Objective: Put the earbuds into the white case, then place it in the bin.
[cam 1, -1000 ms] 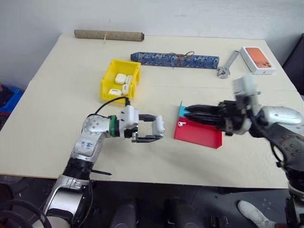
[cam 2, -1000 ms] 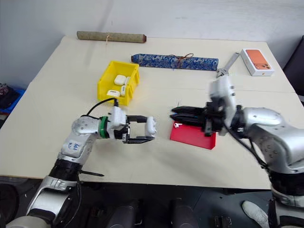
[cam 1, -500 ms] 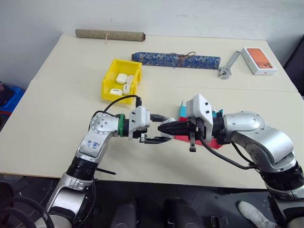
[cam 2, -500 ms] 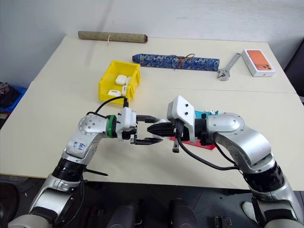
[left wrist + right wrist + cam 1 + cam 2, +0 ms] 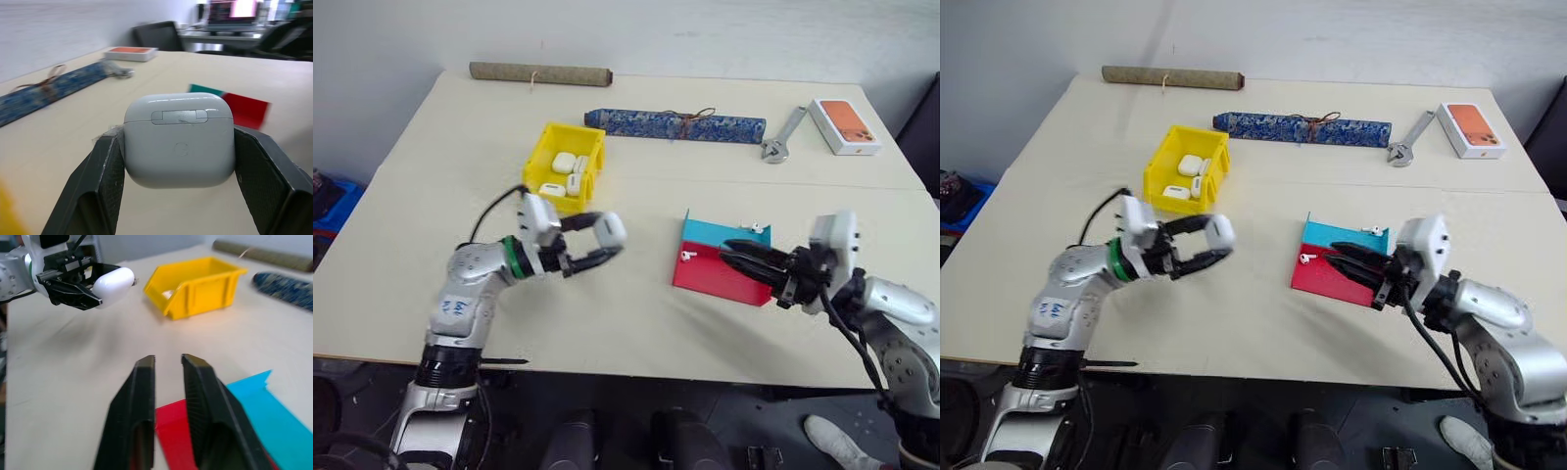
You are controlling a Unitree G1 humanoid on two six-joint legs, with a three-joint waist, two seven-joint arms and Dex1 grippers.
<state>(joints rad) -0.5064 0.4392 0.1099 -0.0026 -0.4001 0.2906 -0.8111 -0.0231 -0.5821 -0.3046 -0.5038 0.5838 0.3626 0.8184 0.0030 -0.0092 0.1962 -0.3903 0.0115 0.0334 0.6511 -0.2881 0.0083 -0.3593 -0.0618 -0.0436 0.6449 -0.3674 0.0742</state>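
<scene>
The white case (image 5: 178,147) is held between the two fingers of the left gripper (image 5: 590,243), which are closed on its sides; its lid appears shut, and it is carried above the table (image 5: 431,176), near the yellow bin (image 5: 563,168) but not yet over it. The right gripper (image 5: 741,258) hangs empty over the red-and-blue tray (image 5: 720,279), with its fingers only a little apart. Two earbuds (image 5: 1306,258) are seen lying on the tray, one on the red part and one on the blue part; whether two others are already inside the case cannot be told, because the inside is hidden. Several other white cases (image 5: 562,162) are already lying in the bin. The first risk is judged to be the grip: the case is glossy and rounded and is pinched only at its sides, so it could slip or turn if the arm is swung quickly. The second risk is the tall wall of the bin, against which the case could be knocked if it is brought in too low. The third risk is one of order: if the case is dropped in the bin without earbuds, the first step would be left undone.
</scene>
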